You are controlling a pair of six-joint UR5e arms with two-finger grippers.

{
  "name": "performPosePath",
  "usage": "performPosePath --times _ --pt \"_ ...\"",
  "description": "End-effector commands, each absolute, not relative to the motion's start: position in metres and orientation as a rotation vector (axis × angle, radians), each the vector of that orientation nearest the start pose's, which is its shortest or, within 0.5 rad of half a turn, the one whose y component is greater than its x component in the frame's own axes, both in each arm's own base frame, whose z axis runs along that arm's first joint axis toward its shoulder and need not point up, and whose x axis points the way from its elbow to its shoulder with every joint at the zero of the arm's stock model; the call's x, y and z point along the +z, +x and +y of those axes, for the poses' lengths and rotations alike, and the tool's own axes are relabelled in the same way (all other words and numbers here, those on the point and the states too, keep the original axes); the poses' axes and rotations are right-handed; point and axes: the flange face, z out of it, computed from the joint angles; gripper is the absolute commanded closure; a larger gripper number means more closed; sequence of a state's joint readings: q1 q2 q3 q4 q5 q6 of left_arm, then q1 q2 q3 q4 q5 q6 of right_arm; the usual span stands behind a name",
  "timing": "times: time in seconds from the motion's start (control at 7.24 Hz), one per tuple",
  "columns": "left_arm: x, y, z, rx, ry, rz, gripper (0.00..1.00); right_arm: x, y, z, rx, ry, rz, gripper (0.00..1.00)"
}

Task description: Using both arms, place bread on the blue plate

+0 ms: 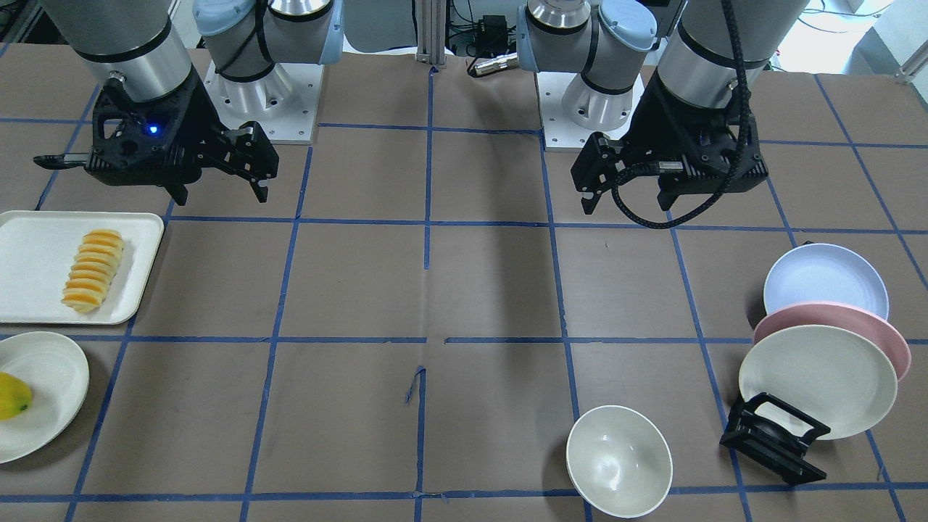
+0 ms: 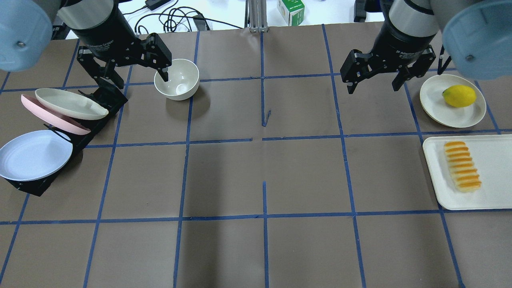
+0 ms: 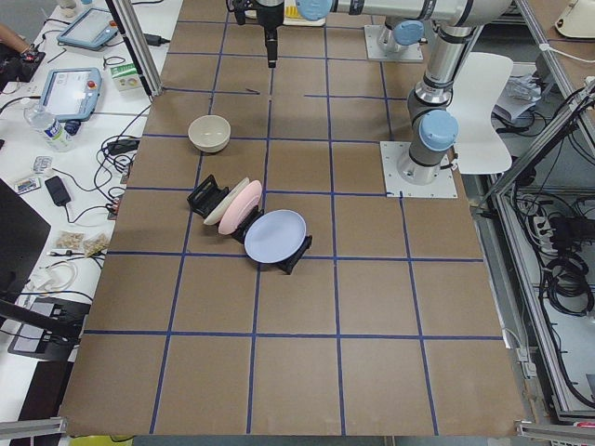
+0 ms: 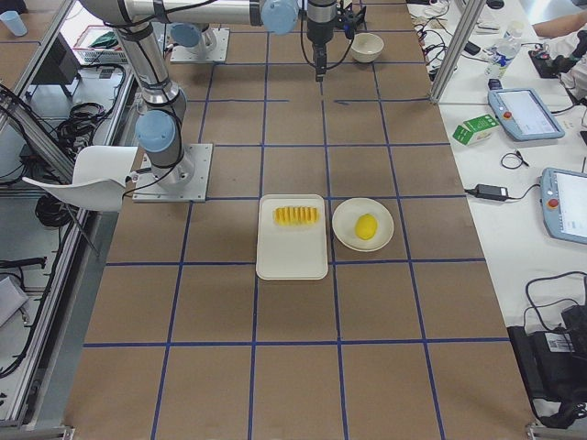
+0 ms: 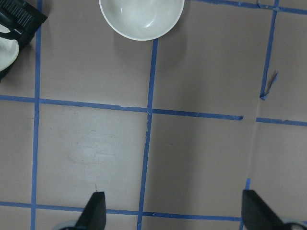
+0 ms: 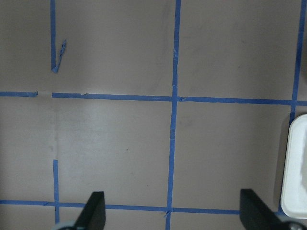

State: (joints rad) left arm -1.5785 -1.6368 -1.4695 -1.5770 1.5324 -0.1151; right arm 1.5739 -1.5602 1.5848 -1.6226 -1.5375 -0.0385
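Clock directions are from the overhead view, 12 = far edge of the table.

- Bread [image 2: 462, 166]: at 3 o'clock, lying on a white tray [image 2: 494, 198], long axis running 12–6, toward the tray's 9 o'clock side. Nothing is touching it.
- Blue plate [image 2: 32, 156]: at 9 o'clock, tilted in the 6 o'clock end slot of a black rack [image 2: 28, 186]. The pink plate [image 2: 48, 116] is in the next slot toward 12, and the cream plate [image 2: 68, 104] is beyond that. The three plates overlap in view.
- Left gripper [image 5: 175, 211]: jaws wide apart and empty, above bare table at about 10–11 o'clock. The white bowl [image 2: 178, 80] is just at its 3 o'clock side in the overhead view. Not in contact with the rack or plates as far as I can tell.
- Right gripper [image 6: 175, 211]: jaws wide apart and empty, above the table at about 1–2 o'clock. The tray corner shows at the right edge of its wrist view.
- A lemon [image 2: 459, 96] sits on a small cream dish [image 2: 438, 108] at 2 o'clock, just at 12 of the tray.
- Bread and blue plate are well apart, at opposite ends of the table.
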Motion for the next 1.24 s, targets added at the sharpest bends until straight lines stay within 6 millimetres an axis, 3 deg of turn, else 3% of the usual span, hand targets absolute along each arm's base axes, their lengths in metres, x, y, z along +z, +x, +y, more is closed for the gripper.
performPosePath --times 0.0,1.11 --pt "0.5038 -0.1411 -0.5215 -0.043 -0.170 3.177 0.00 0.4807 0.1380 -0.4981 -0.046 -0.065 3.109 0.00" --pt "0.5037 -0.1410 -0.5207 -0.040 -0.170 3.175 0.00 0.4797 0.1382 -0.4982 -0.058 -0.065 3.107 0.00"
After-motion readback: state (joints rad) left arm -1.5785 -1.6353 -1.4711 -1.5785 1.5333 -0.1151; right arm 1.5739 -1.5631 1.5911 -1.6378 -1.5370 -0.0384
